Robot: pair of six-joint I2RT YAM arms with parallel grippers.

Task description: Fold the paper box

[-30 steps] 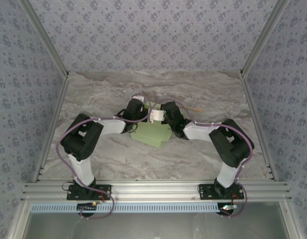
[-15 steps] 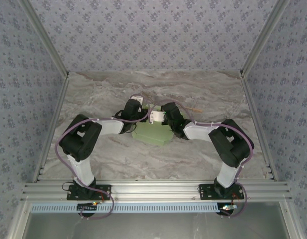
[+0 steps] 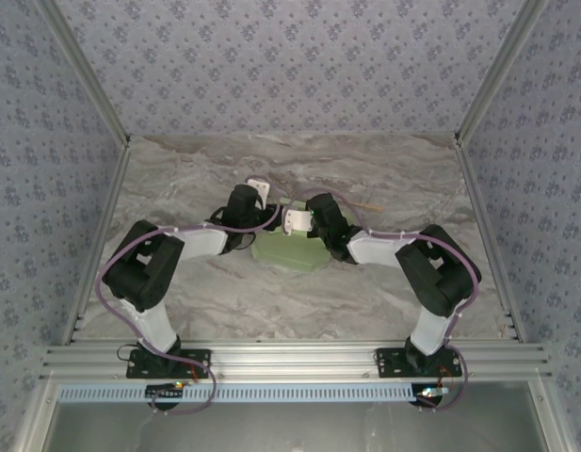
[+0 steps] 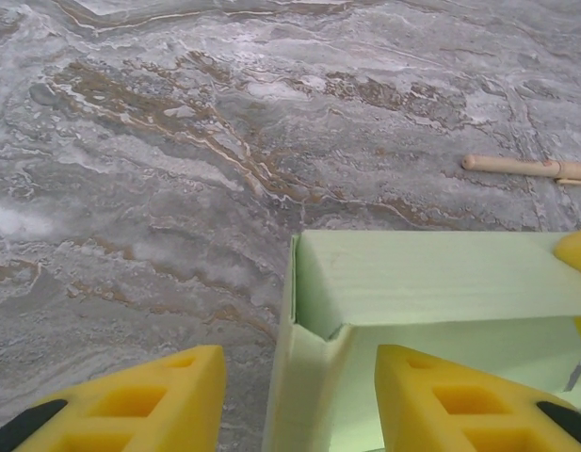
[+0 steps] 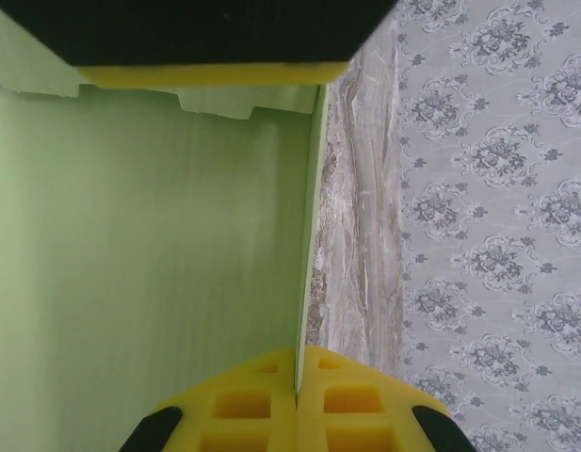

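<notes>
The paper box (image 3: 292,252) is pale green card, partly formed, lying mid-table between both arms. In the left wrist view its corner (image 4: 314,367) stands between my left gripper (image 4: 299,407) fingers, which are open and clear of the card on both sides. A folded wall (image 4: 431,278) runs off to the right. My left gripper (image 3: 260,226) sits at the box's left end. My right gripper (image 5: 297,391) is shut on the thin edge of an upright box wall (image 5: 311,226), with the green inside panel (image 5: 139,264) to its left. From above, the right gripper (image 3: 294,224) is at the box's back edge.
A thin tan stick (image 4: 527,167) lies on the marble table (image 4: 177,169) beyond the box, also visible from above as a stick (image 3: 367,203) right of the grippers. Patterned walls (image 3: 290,66) and metal posts (image 3: 83,75) enclose the table.
My left gripper has opened and let go of the card, and the left arm has swung leftward. The box's front flap has folded in, so it looks more compact. The right gripper stays shut.
</notes>
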